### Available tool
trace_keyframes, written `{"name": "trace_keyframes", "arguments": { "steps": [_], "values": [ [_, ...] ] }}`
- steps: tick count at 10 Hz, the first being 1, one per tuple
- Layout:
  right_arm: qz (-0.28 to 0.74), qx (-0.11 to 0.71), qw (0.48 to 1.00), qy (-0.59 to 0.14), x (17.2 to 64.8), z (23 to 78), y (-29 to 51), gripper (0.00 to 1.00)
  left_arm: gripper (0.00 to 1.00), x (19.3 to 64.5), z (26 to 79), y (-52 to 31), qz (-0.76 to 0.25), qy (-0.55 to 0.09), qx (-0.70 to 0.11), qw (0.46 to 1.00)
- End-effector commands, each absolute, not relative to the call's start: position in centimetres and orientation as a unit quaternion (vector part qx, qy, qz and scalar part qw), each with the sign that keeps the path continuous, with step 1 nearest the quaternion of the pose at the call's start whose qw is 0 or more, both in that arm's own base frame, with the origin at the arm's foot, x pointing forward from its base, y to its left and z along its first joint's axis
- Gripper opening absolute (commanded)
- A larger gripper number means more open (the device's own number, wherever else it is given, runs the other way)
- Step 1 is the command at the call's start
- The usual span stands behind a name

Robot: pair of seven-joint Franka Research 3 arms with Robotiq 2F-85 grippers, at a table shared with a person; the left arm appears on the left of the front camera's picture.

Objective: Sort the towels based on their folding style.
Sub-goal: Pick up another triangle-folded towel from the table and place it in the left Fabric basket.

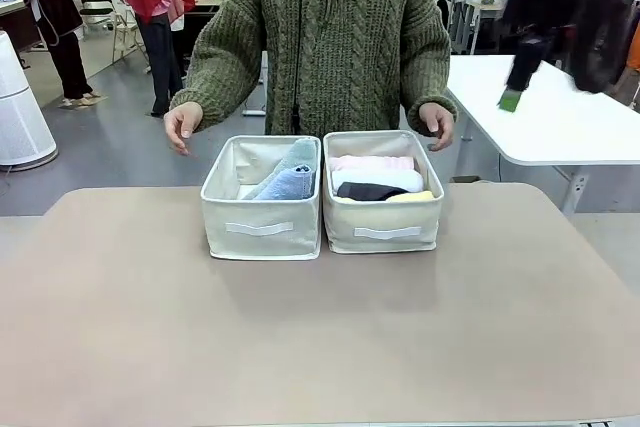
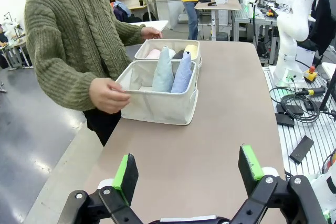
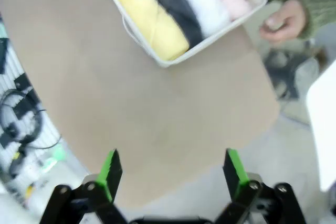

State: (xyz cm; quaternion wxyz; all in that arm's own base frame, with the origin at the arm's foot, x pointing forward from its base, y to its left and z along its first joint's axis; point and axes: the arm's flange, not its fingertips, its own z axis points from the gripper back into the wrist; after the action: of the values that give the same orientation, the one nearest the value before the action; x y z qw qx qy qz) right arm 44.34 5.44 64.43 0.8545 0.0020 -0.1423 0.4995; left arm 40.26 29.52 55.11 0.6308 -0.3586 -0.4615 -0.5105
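Two beige fabric bins [image 1: 262, 232] side by side and touching on a tan table [image 1: 320, 347], person in green cable-knit sweater [image 1: 320, 37] behind, white table [image 1: 560, 122] beyond

Bare tabletop [image 1: 320, 337] before bins [image 1: 262, 217], person's hands [image 1: 183, 125] flanking their far corners

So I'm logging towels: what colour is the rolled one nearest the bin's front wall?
Pale yellow towel, clearest in the right wrist view, beside the dark grey one.

Robotics lab: robot arm [image 2: 294, 19], worktables [image 1: 560, 117].
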Motion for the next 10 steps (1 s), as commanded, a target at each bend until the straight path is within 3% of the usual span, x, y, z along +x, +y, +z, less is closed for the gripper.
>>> {"name": "trace_keyframes", "arguments": {
  "steps": [1, 3, 5, 6, 7, 8, 10],
  "values": [
    [0.624, 0.234, 0.689, -0.285, 44.2, 61.6, -4.1, 1.0, 1.0, 40.1, 55.3, 29.5, -0.511, -0.463, -0.356, 0.631],
    [0.631, 0.322, 0.611, -0.353, 44.8, 59.4, -10.6, 1.0, 1.0, 40.1, 55.3, 29.5, -0.511, -0.463, -0.356, 0.631],
    [0.611, 0.371, 0.58, -0.392, 45.4, 58.2, -14.8, 1.0, 1.0, 40.1, 55.3, 29.5, -0.511, -0.463, -0.356, 0.631],
    [0.529, 0.341, 0.681, -0.375, 46.0, 58.6, -13.8, 1.0, 1.0, 40.1, 55.3, 29.5, -0.511, -0.463, -0.356, 0.631],
    [0.583, 0.218, 0.671, -0.403, 43.0, 58.3, -14.0, 1.0, 1.0, 40.1, 55.3, 29.5, -0.511, -0.463, -0.356, 0.631],
    [0.583, 0.218, 0.671, -0.403, 43.0, 58.3, -14.0, 1.0, 1.0, 40.1, 55.3, 29.5, -0.511, -0.463, -0.356, 0.631],
    [0.581, 0.376, 0.607, -0.39, 44.9, 58.2, -14.3, 1.0, 1.0, 40.1, 55.3, 29.5, -0.511, -0.463, -0.356, 0.631]
  ]
}}
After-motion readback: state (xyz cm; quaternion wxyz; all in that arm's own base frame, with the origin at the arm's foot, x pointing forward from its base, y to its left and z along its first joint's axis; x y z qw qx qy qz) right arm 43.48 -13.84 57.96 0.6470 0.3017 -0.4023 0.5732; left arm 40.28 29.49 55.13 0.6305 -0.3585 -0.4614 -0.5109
